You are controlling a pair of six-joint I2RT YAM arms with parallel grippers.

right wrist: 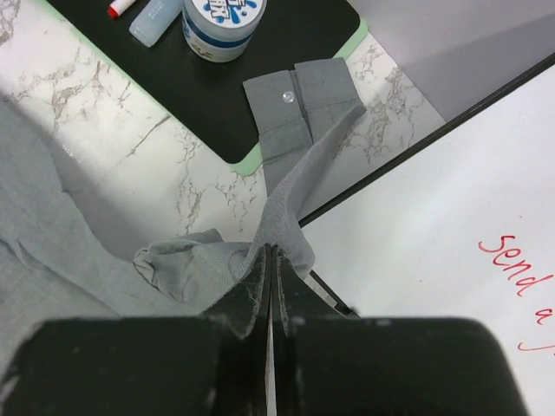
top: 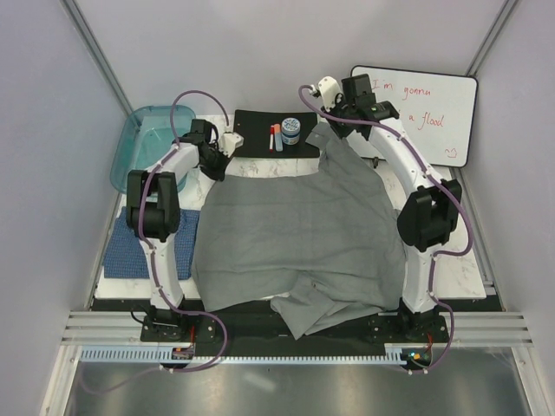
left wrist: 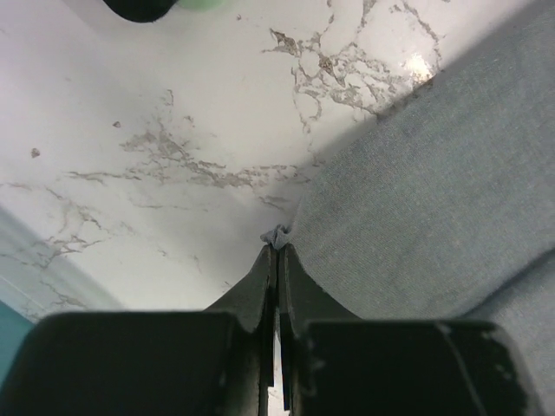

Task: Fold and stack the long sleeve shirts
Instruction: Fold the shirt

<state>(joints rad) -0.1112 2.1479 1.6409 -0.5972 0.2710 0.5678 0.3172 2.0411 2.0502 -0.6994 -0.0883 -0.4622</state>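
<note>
I hold L gripper [left wrist: 277, 248] pinched shut on the far-left edge of the plain grey cloth shirt [top: 295, 234], R gripper [right wrist: 270, 251] clamped on its sleeve nr the cuff, shirt spread flat mid white marble table [left wrist: 156, 130], prob so both far corners lift tgthr for a fold twd me.

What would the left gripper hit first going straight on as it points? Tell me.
Probably the bare marble table, straight ahead of the left gripper, whose jaws are shut on the grey shirt. Depth is unclear.
</note>
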